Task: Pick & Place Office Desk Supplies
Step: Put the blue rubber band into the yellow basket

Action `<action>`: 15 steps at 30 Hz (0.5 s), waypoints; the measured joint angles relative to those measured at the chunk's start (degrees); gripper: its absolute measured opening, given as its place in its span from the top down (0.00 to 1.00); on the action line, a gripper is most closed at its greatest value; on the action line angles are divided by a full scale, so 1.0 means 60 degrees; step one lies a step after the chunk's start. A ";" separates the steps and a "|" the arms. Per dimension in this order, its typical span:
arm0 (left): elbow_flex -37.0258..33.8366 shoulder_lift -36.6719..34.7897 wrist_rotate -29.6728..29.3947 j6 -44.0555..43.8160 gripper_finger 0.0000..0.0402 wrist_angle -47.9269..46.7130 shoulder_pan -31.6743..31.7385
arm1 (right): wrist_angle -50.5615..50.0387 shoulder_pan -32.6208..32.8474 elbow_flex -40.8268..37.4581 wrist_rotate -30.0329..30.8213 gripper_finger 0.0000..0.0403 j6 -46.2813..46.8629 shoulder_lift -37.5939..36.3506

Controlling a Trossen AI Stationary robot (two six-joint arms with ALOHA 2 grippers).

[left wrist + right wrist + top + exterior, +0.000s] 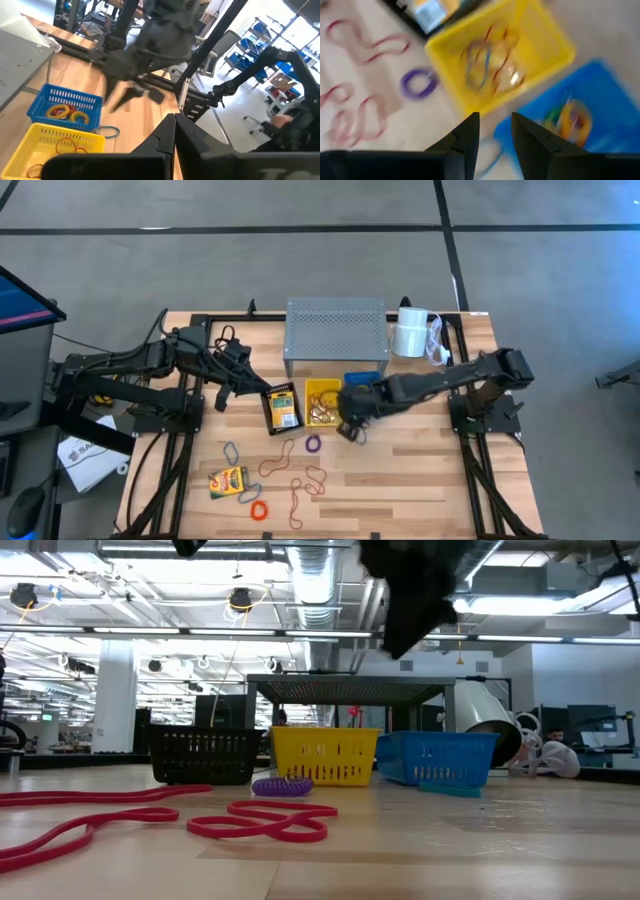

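Observation:
One crayon box [228,480] lies flat on the table's near left. A second crayon box [282,408] lies in a black basket [270,420]. Rubber bands are scattered on the wood: red loops [305,482], a purple one [313,444], an orange one [260,509]. More bands lie in the yellow basket [492,65] and the blue basket [570,120]. My left gripper [255,387] is shut high above the black basket's far left corner. My right gripper [350,423] is open and empty, raised above the table at the yellow basket's near right corner. My left gripper is shut well above the black basket's far left corner [266,393]. The fingers do not touch the rim.
The grey perforated riser [335,332] stands behind the baskets and the white roll [410,335] lies to its right. The three baskets stand in a row [325,755]. Bare wood lies near the right arm, toward the near right corner [420,480].

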 joint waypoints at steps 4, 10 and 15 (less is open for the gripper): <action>0.0000 -0.0001 0.0007 0.0345 0.99 0.0006 0.0000 | -0.1118 0.0592 0.0000 -0.0124 0.73 0.1783 -0.0049; 0.0000 0.0000 0.0011 0.0366 0.99 0.0026 0.0000 | -0.1667 0.1095 -0.0020 -0.0305 0.73 0.3435 0.0509; 0.0000 -0.0003 0.0036 0.0373 0.99 0.0081 0.0000 | -0.1232 0.1216 -0.0007 -0.0587 0.73 0.4238 0.1266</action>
